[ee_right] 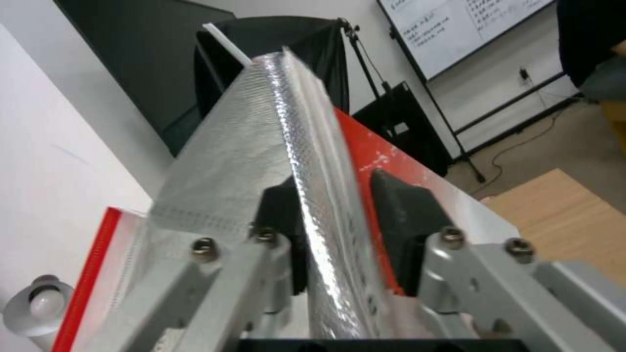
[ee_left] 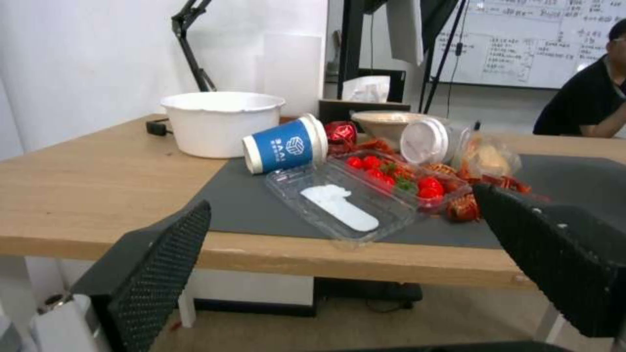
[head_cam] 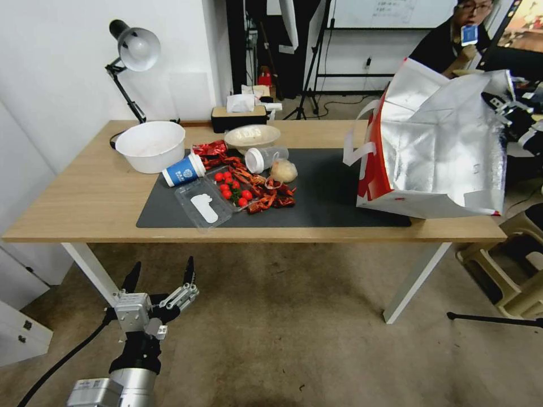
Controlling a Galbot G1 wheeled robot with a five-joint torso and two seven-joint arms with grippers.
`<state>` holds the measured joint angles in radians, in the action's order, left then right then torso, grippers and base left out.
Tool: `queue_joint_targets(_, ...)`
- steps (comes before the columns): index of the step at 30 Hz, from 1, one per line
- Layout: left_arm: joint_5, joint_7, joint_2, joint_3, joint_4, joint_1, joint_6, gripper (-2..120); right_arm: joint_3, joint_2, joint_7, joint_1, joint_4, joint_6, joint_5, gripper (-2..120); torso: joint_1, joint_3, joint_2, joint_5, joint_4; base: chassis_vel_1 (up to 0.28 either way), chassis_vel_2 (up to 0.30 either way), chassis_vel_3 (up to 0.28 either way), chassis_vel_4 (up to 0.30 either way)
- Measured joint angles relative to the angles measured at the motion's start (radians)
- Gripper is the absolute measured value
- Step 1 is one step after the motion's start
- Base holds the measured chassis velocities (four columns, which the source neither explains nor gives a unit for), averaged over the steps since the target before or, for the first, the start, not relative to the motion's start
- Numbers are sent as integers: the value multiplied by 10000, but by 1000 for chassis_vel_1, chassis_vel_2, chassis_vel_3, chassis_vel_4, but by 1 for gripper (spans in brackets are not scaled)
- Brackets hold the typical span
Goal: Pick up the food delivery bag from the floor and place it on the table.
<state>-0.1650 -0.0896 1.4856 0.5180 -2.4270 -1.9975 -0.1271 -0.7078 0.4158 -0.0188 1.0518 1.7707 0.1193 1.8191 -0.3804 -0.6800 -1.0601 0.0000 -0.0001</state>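
Note:
The food delivery bag (head_cam: pixel 441 147), silver foil with a red side and white strap handles, sits tilted on the right end of the table (head_cam: pixel 85 198), its base over the right end of the dark mat (head_cam: pixel 334 186). My right gripper (ee_right: pixel 332 215) is shut on the bag's (ee_right: pixel 261 146) foil top edge, at the bag's upper right in the head view (head_cam: pixel 509 110). My left gripper (head_cam: pixel 162 271) hangs open and holds nothing, at about table height in front of the table's left part; in the left wrist view it (ee_left: pixel 342 200) faces the table edge (ee_left: pixel 274 254).
On the mat lie a blue paper cup (head_cam: pixel 184 169), a clear tray of cherry tomatoes (head_cam: pixel 218 195), crayfish (head_cam: pixel 266 192) and a lidded cup (head_cam: pixel 263 158). A white bowl (head_cam: pixel 150 146), a desk lamp (head_cam: pixel 133 51) and a tissue box (head_cam: pixel 240 116) stand behind. Stools (head_cam: pixel 509 271) crowd the right.

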Motion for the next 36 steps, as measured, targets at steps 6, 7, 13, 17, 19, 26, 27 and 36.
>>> queue_joint_targets(6,10,-14,2,-34,3,-16,-25,100,7,-11,-2,-81,-33,-126,-205,50,0,0,0,0,0,0,0,0,0)
queue_joint_targets(7,10,-14,2,-34,3,-16,-25,100,7,-11,-2,-81,-33,-126,-205,50,0,0,0,0,0,0,0,0,0)
queue_joint_targets(13,55,-85,11,-72,3,-110,-167,100,33,-95,-20,-19,-114,-432,-1427,75,0,1,0,0,0,0,0,0,0)
queue_joint_targets(17,66,-113,16,-106,-14,-198,-260,100,-9,-139,26,116,12,-480,-1729,88,0,1,1,0,1,0,0,0,0)
queue_joint_targets(19,67,-120,17,-113,-48,-248,-285,100,-75,-140,63,220,111,-473,-1730,97,0,0,1,1,0,0,0,0,0)
queue_joint_targets(26,24,-124,-47,-68,-168,-298,-292,100,-166,-99,27,321,291,-460,-1638,100,0,1,0,0,0,0,0,0,0)
queue_joint_targets(27,21,-125,-56,-63,-176,-304,-292,100,-177,-101,27,329,308,-457,-1631,100,-1,1,1,0,0,0,0,0,0)
queue_joint_targets(36,-2,-162,-46,-116,-233,-400,-348,100,-376,-140,0,561,612,-396,-1521,100,0,1,1,0,0,0,0,0,0)
